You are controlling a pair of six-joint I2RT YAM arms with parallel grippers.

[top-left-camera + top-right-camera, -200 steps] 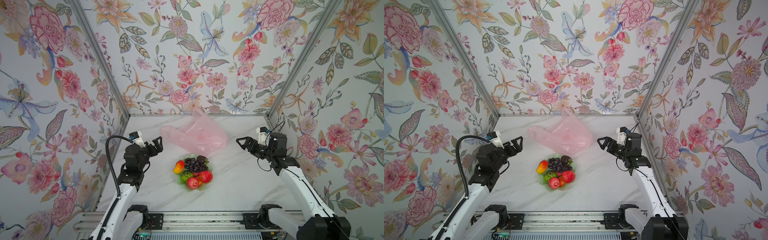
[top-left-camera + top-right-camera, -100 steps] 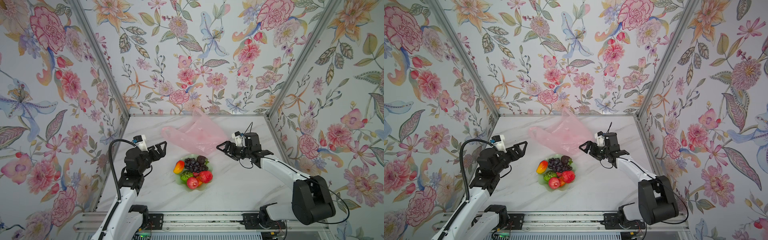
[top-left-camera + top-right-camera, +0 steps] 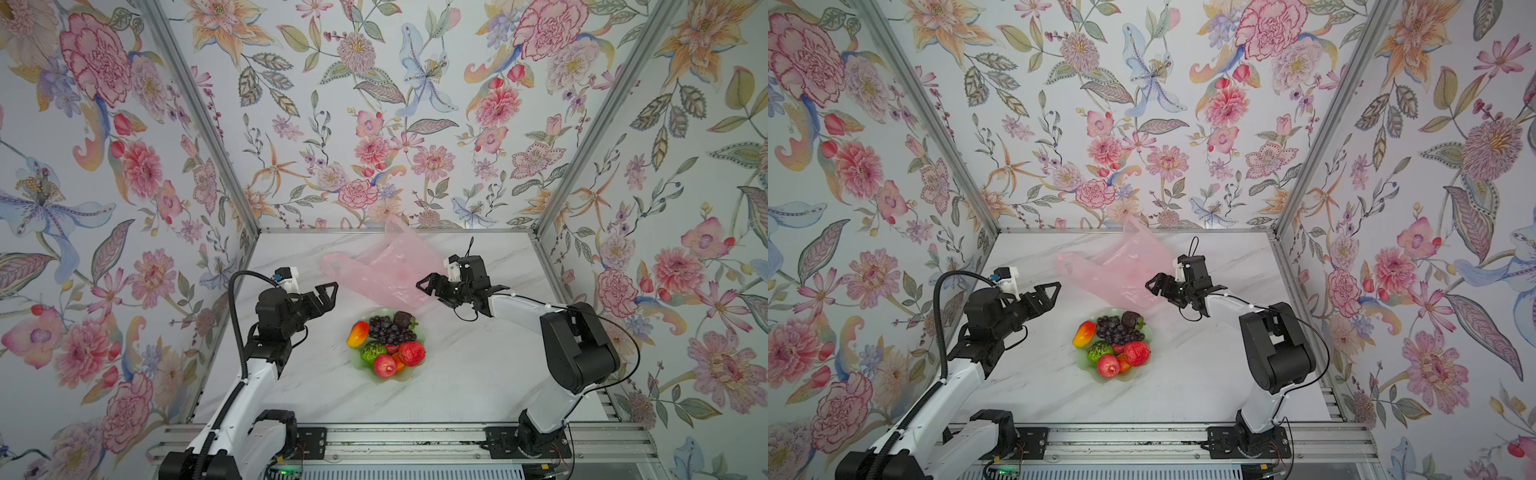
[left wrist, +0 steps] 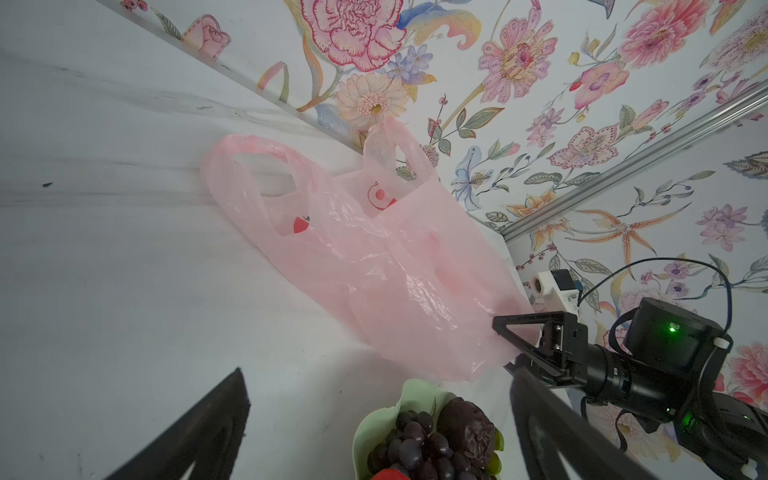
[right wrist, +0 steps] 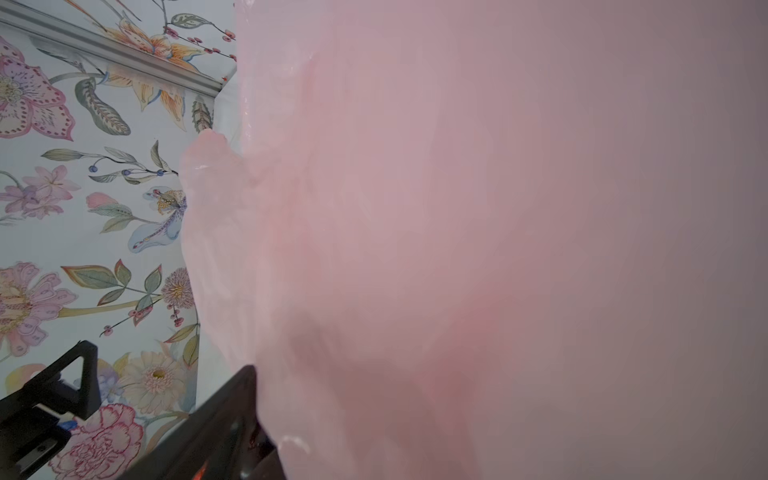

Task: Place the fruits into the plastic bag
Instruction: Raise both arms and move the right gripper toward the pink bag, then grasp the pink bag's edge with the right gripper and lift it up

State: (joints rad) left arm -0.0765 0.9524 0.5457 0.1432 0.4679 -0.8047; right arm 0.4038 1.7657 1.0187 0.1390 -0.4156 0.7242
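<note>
Two sets of jaws, both spread: left gripper (image 3: pixel 330 293) hovers nr the green plate (image 3: pixel 357 365); right gripper (image 3: pixel 424 286) sits vs. the pink plastic bag (image 3: pixel 386 270) edge, and we see no pinch. Fruits (image 3: pixel 388 343) piled on plate, bag just behind on table (image 3: pixel 478 374).

Bright even light, soft shadows; the plastic bag (image 4: pixel 374 266) glints, and blurs the right wrist view.
</note>
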